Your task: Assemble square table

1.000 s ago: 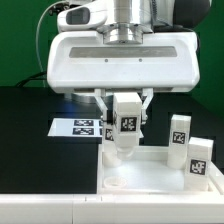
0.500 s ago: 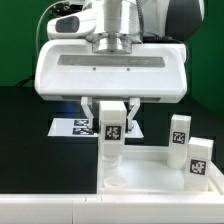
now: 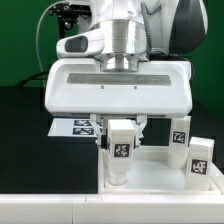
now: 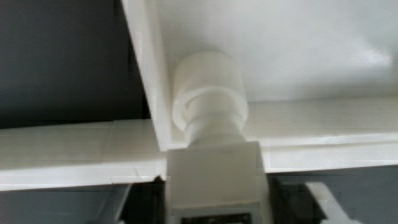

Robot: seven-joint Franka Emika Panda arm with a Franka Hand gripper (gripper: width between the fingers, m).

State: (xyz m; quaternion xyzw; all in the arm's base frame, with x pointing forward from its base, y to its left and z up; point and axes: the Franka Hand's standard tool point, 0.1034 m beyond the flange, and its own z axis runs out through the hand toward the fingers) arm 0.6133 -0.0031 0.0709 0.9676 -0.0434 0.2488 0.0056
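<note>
Since the earlier pictures the hand had moved down: the tag on the held leg, which half a second before sat higher and faced the camera squarely, now sat lower and slightly rotated, and the arm's broad white housing had shifted toward the exterior view's right, which fits lowering the leg into its socket

Going from the exterior view's left: the marker board (image 3: 78, 127) lay flat on the black table (image 3: 25, 130), behind the work. Next came the gripper (image 3: 121, 137), its two fingers closed on the tagged head of one leg (image 3: 121, 150). That leg stood upright, long axis vertical, threaded end pointing down into the near-left corner socket of the square panel (image 3: 160, 180); the wrist view showed the leg's ribbed shank (image 4: 206, 95) running straight down into the corner where the panel's rims met. Further right, two more legs (image 3: 180, 133) (image 3: 201, 160) stood upright on the panel, tags facing the camera, well clear of the gripper. A fourth leg was not visible

The step in hand looked like threading this leg into its socket. Done well, it would mean keeping the shank plumb over the socket, pressing down only lightly while turning, and regripping between turns without tilting the leg. Cross-threading seemed the main risk, and dragging the loose panel round with the wrist the second
</note>
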